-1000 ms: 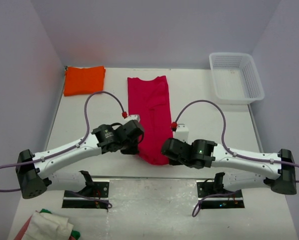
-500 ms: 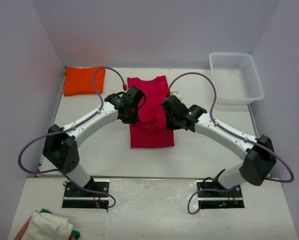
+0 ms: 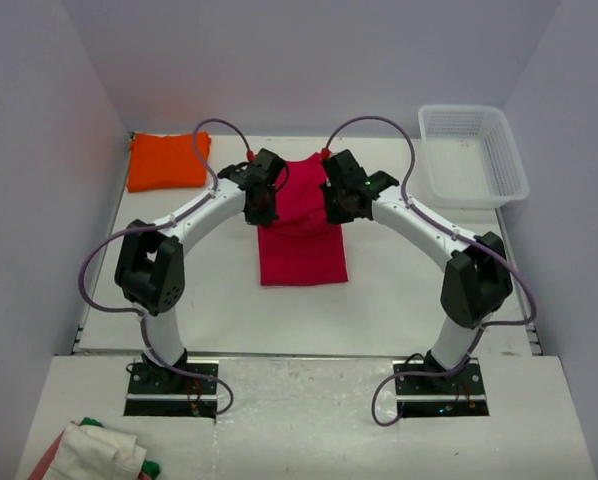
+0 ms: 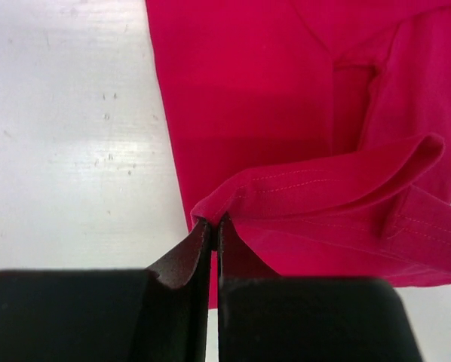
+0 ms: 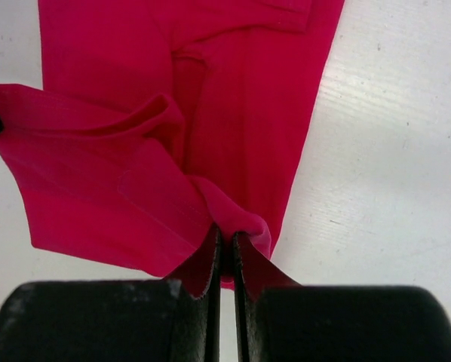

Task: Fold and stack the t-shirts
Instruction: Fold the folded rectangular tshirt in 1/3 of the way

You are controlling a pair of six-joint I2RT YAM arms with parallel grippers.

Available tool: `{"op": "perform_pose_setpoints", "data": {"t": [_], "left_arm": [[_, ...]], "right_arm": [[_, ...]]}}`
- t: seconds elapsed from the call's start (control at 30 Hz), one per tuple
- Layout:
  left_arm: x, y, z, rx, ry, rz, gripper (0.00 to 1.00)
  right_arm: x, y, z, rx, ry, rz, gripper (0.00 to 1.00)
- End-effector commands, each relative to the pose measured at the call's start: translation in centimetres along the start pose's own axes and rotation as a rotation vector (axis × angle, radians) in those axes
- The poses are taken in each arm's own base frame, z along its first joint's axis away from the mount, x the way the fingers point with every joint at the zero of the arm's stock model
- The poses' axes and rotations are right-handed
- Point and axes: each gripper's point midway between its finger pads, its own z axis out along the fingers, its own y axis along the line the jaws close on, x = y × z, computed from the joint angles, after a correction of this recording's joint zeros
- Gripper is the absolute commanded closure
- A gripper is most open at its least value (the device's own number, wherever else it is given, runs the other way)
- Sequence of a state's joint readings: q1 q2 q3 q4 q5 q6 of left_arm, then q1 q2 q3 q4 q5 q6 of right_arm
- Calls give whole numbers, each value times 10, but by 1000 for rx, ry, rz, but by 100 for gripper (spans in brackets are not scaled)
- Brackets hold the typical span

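- We count 2 t-shirts on the bench (image 3: 419, 290): 1 crimson-red t-shirt (image 3: 301, 255) and 1 orange t-shirt (image 3: 167, 160), both plain and without prints.
- The crimson-red t-shirt lies as a narrow strip, its sides folded in. It lies under and between the 2 claws, and its flat part runs from them toward the arm bases.
- The left claw (image 4: 214, 225) has its jaws pressed together with only a thin slit between them. It pinches a stitched hem corner of the crimson-red t-shirt.
- From that pinch the hem runs off to the claw's right as a raised, rolled fold above the flat red layer. Bare bench shows to the claw's left.
- The right claw (image 5: 225, 240) is likewise clamped tight on a small peak of the same red cloth. From that claw the lifted edge sags to the left, and bare bench shows to its right.
- The cloth held between the 2 claws hangs slack and bunched, not taut.
- The orange t-shirt is a folded rectangle, left of the left claw and farther back, well apart from it and from the red one.
- We count 1 white mesh basket (image 3: 474, 155), right of the right claw and farther back.
- 1 pale bundle of cloth (image 3: 94, 455) lies off the bench, far in front of the left claw near that arm's base.
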State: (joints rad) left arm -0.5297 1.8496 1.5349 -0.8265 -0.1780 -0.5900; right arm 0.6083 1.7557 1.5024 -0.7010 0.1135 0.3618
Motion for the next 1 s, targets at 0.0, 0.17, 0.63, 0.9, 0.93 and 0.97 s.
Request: {"op": "perform_pose_setpoints", "data": {"t": [0.0,0.17,0.63,0.9,0.93,0.97], "left_arm": [[-26,-9,3,37,-47,19,100],[-33,-10,20,21,-28,17,100],[-72,20,45,-136,-121,-53,55],[-85,13,-26,-244,-305,1,44],[-76,-3,-43,-129,-295,-3,45],[-62,-16,-43,-43,-266,3,48]], "right_arm": [[-19,5,3,-50,-20,-30,100],[-19,1,19,-43,4,-29,100],[-46,-37,81,5,27,2,51],[-92,-74,32,154,-96,10,20],[-85,-71,28,137,-83,39,20],[-68,-63,18,80,-47,64,25]]}}
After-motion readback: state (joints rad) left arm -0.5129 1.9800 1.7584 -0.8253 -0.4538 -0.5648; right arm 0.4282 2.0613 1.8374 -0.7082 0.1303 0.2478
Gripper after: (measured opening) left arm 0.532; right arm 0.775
